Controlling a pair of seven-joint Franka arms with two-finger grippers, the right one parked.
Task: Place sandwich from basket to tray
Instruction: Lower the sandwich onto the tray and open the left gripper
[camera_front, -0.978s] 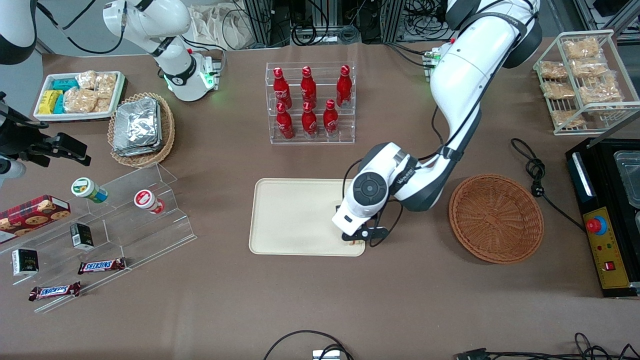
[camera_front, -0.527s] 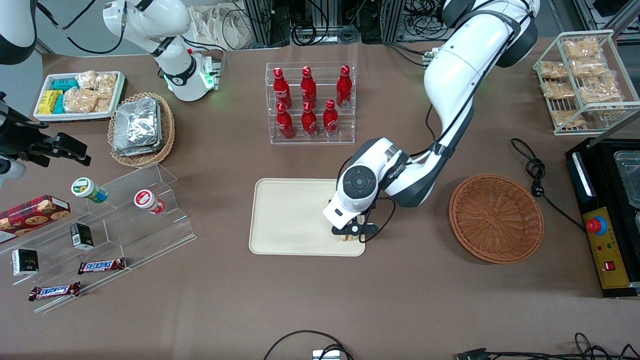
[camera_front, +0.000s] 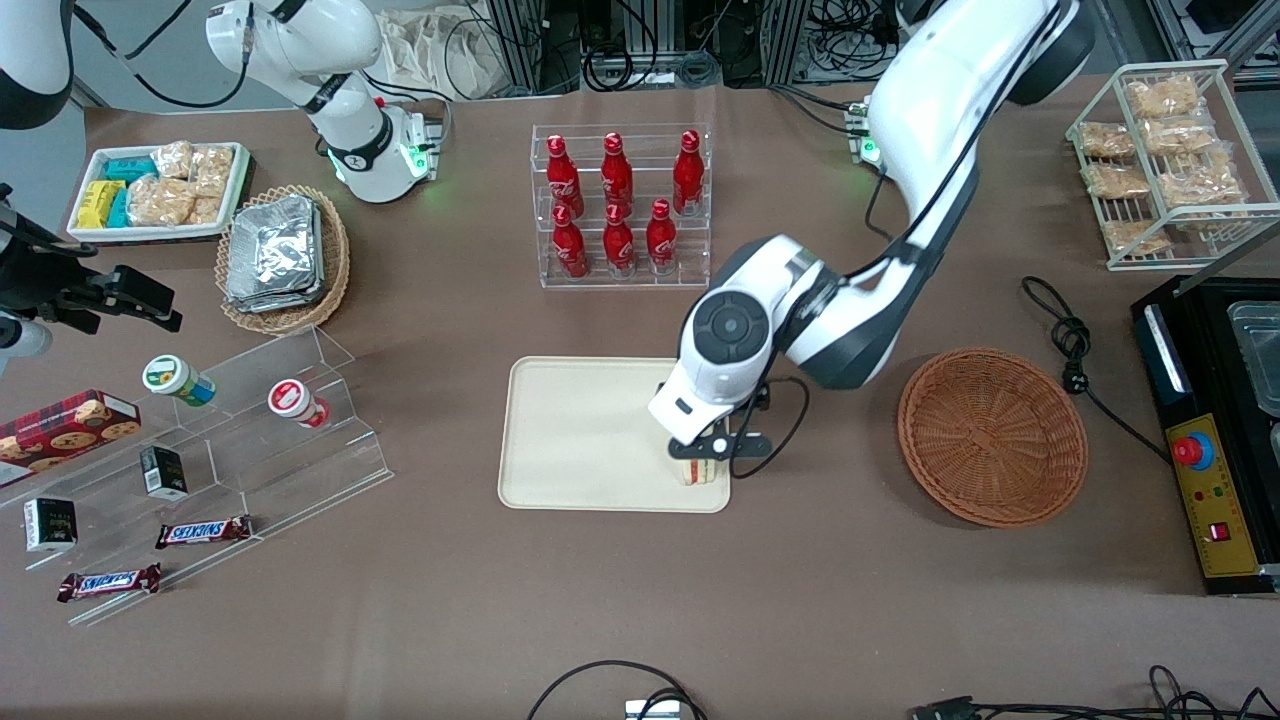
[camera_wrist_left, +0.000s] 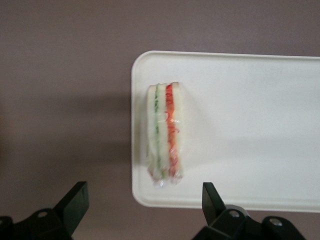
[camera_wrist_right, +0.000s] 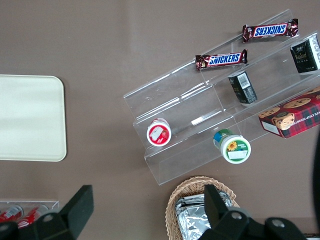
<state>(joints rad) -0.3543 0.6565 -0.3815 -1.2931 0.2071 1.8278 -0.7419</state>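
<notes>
Sandwich on tray, end effector open above

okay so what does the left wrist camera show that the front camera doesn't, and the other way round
Only the left wrist view shows the sandwich's green and red filling layers clearly, and the gripper fingers spread wide apart above it, not touching it.

Only the front view shows the empty reddish-brown basket toward the working arm's end of the table, the rack of red bottles and the snack bars.

Both show the sandwich lying on the tray near one end, with the gripper above it.
</notes>
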